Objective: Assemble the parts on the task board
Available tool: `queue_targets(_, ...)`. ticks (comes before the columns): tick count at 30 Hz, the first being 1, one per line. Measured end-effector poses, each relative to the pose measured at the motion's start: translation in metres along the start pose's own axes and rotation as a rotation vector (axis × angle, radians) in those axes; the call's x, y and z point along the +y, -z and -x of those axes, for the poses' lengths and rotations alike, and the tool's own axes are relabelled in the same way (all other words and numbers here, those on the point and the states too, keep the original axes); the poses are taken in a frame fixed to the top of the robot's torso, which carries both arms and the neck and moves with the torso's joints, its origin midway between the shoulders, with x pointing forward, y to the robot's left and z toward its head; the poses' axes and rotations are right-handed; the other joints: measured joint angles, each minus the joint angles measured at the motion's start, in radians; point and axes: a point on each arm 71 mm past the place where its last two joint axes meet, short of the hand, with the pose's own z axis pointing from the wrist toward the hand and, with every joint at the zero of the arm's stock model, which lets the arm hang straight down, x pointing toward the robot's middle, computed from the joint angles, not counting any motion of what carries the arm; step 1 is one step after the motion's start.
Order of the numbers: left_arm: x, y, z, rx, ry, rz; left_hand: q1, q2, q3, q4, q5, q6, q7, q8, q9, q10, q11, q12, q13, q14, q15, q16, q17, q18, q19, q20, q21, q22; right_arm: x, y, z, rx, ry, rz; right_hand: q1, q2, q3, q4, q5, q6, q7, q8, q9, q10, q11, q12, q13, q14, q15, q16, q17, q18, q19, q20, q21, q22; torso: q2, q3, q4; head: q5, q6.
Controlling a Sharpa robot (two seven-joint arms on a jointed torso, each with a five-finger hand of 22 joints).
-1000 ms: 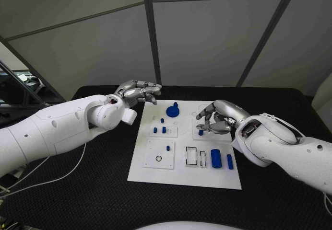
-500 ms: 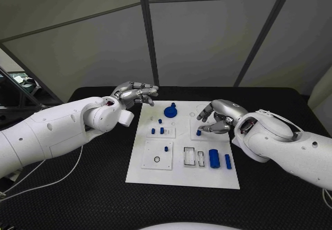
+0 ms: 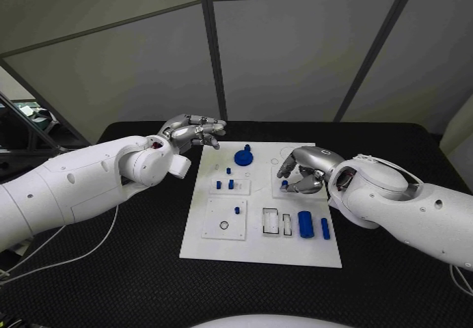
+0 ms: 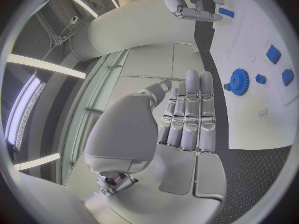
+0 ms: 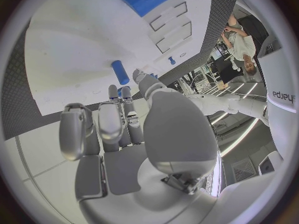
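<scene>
The white task board (image 3: 258, 242) lies mid-table. A blue gear (image 3: 243, 157) stands at its far end, with small blue pegs (image 3: 225, 183) nearer. Two blue cylinders (image 3: 314, 225) lie by empty slots (image 3: 275, 222). My right hand (image 3: 301, 171) hovers low over the board's far right, fingers bent. One small blue peg (image 3: 284, 183) stands right at its thumb and fingertips. In the right wrist view this peg (image 5: 119, 72) sits just past the fingertips (image 5: 120, 92); contact is unclear. My left hand (image 3: 197, 130) hangs off the board's far left corner, fingers curled in on nothing (image 4: 187, 117).
A white panel with a small ring (image 3: 225, 225) sits on the board's near left. Black table mat (image 3: 118, 273) surrounds the board. The left wrist view shows the gear (image 4: 238, 78) on the board (image 4: 261, 114) and my right hand (image 4: 187, 5) beyond.
My right hand has shifted left and lower, closing in on the small peg. The left hand has hardly moved. The camera has shifted slightly.
</scene>
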Motion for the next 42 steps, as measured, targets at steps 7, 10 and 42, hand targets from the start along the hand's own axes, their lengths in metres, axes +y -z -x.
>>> queue_targets(7, 0.0001, -0.0001, 0.0002, -0.001, 0.0, 0.0, 0.0, 0.0, 0.0, 0.0, 0.0, 0.0, 0.0, 0.0, 0.001, 0.0, 0.0, 0.0, 0.0, 0.0, 0.0, 0.0, 0.0, 0.0, 0.0, 0.0, 0.0, 0.0, 0.0006, -0.0035, -0.0029, 0.02, 0.019, -0.001, 0.026, 0.018, 0.044, -0.018, 0.013, 0.009, 0.009, 0.0, 0.0, 0.035, -0.003, -0.018, -0.032, -0.004, 0.004, 0.0, 0.0, 0.0, 0.004, 0.003, 0.0, 0.0, 0.0, 0.0003, -0.0002, 0.001, -0.003)
queue_targets(10, 0.0002, -0.0001, 0.0003, -0.001, 0.0, 0.0, 0.0, 0.0, 0.0, 0.0, 0.0, 0.0, 0.0, 0.0, 0.001, 0.0, 0.0, 0.0, 0.0, 0.0, 0.0, 0.0, 0.0, 0.0, 0.0, 0.0, 0.0, 0.0, 0.0002, -0.0039, -0.0034, 0.024, 0.026, -0.003, 0.026, 0.018, 0.051, -0.019, 0.016, 0.013, 0.005, 0.0, 0.0, 0.04, -0.002, -0.023, -0.037, -0.004, 0.004, 0.0, 0.0, 0.0, 0.004, 0.004, 0.0, 0.0, 0.0, 0.0005, -0.0006, 0.001, -0.003)
queue_targets(42, 0.0007, 0.0002, 0.0019, -0.005, -0.001, 0.003, 0.0, 0.0, 0.0, 0.0, 0.0, 0.0, 0.0, 0.0, 0.0, 0.0, 0.0, 0.0, 0.001, 0.0, 0.0, 0.0, 0.0, 0.0, 0.0, 0.0, 0.0, 0.0, 0.0044, -0.0036, -0.0048, 0.002, 0.055, 0.006, 0.041, 0.05, 0.139, -0.047, 0.014, 0.122, -0.03, 0.031, 0.021, 0.204, -0.047, -0.027, -0.065, -0.002, -0.024, 0.015, 0.02, 0.0, 0.012, -0.02, 0.031, 0.0, -0.001, 0.0016, -0.0012, 0.005, -0.01)
